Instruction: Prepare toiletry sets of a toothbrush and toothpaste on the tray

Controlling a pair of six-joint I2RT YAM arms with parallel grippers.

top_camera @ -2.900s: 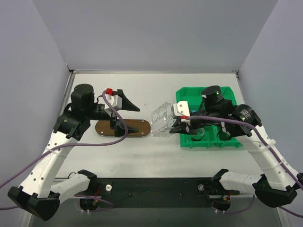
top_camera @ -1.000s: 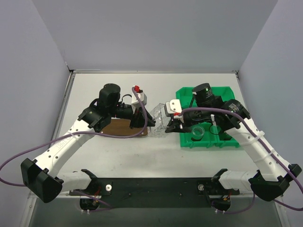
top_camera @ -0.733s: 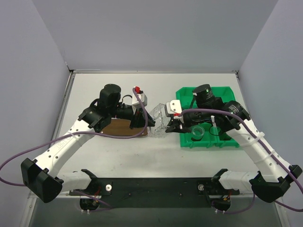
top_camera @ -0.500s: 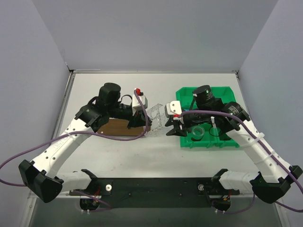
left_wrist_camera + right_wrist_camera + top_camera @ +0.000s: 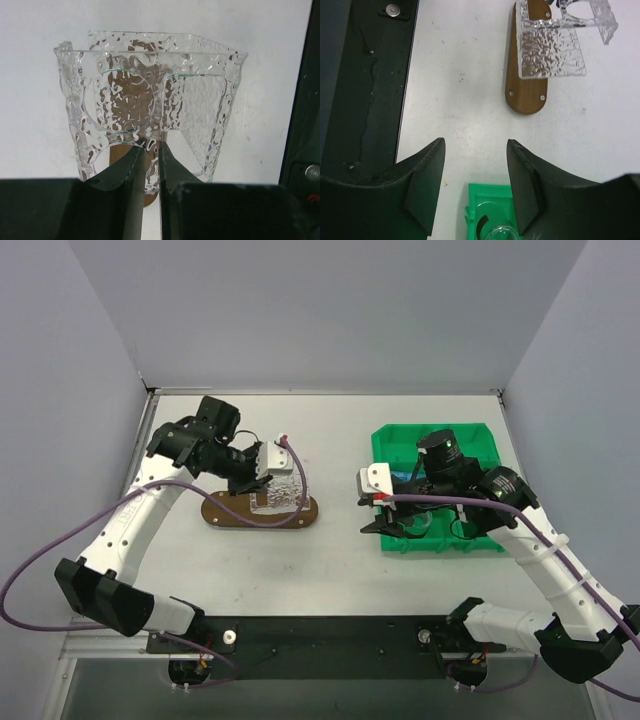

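The dark brown oval tray (image 5: 225,510) lies left of centre on the table. My left gripper (image 5: 262,480) hovers over it, shut on the wall of a clear textured plastic holder (image 5: 280,490). In the left wrist view the fingers pinch the holder's (image 5: 150,95) near wall, with my left gripper (image 5: 149,146) above the tray (image 5: 150,197). My right gripper (image 5: 375,512) is open and empty at the left edge of the green bin (image 5: 480,440). Its wrist view shows my right gripper (image 5: 476,142) well apart from the tray (image 5: 525,97) and holder (image 5: 550,52). Toothbrush and toothpaste are hidden.
The green sectioned bin (image 5: 480,200) sits on the right, with a small clear cup (image 5: 512,234) in its near-left section. The right arm covers much of the bin. Grey walls close in the table on three sides. A dark rail (image 5: 365,75) runs along the near edge.
The right gripper opened and let go of the clear holder, then stayed near the bin. The left arm carried the holder leftward to above the tray.
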